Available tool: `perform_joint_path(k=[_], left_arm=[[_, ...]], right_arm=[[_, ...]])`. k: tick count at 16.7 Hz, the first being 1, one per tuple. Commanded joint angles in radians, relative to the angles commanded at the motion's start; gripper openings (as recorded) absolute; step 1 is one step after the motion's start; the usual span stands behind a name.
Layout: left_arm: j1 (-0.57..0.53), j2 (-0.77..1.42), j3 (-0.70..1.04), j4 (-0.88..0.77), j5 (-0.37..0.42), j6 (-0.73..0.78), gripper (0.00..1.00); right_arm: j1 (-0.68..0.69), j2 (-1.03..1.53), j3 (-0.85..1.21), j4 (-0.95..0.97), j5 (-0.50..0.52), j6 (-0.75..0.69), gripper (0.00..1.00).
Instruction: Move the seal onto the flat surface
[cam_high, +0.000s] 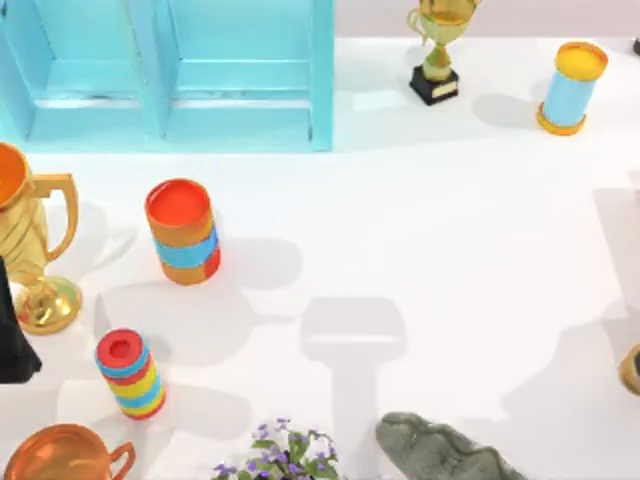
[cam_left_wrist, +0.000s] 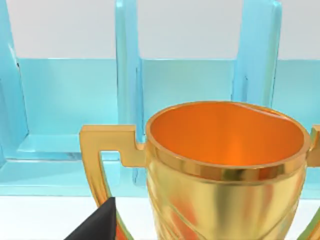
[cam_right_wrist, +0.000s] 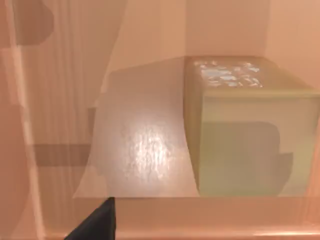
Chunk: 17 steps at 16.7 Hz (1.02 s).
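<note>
In the right wrist view a tan boxy block with pale marks on its top face, the seal (cam_right_wrist: 250, 130), stands close ahead on a glossy tan surface. A dark part of my right gripper (cam_right_wrist: 95, 222) shows at that picture's lower edge. A small tan-brown thing (cam_high: 630, 368) peeks in at the right edge of the top view; I cannot tell what it is. The flat surface, the white tabletop (cam_high: 450, 250), spreads across the middle. My left arm (cam_high: 12, 335) is a dark shape at the far left, in front of a gold trophy (cam_left_wrist: 225, 170).
A light blue shelf unit (cam_high: 170, 75) stands at the back left. Banded cylinders (cam_high: 183, 232) (cam_high: 130, 373) (cam_high: 570, 88), a second trophy (cam_high: 437, 55), a copper cup (cam_high: 65, 455), a plant (cam_high: 283, 455) and a grey-green rock (cam_high: 440, 452) ring the table.
</note>
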Motion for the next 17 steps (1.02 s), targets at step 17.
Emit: perform_joint_path(k=[17], left_arm=[[0.0,0.0,0.0,0.0,0.0,0.0,1.0]], right_arm=[[-0.015,0.146,-0.205,0.319,0.001,-0.012,1.0]])
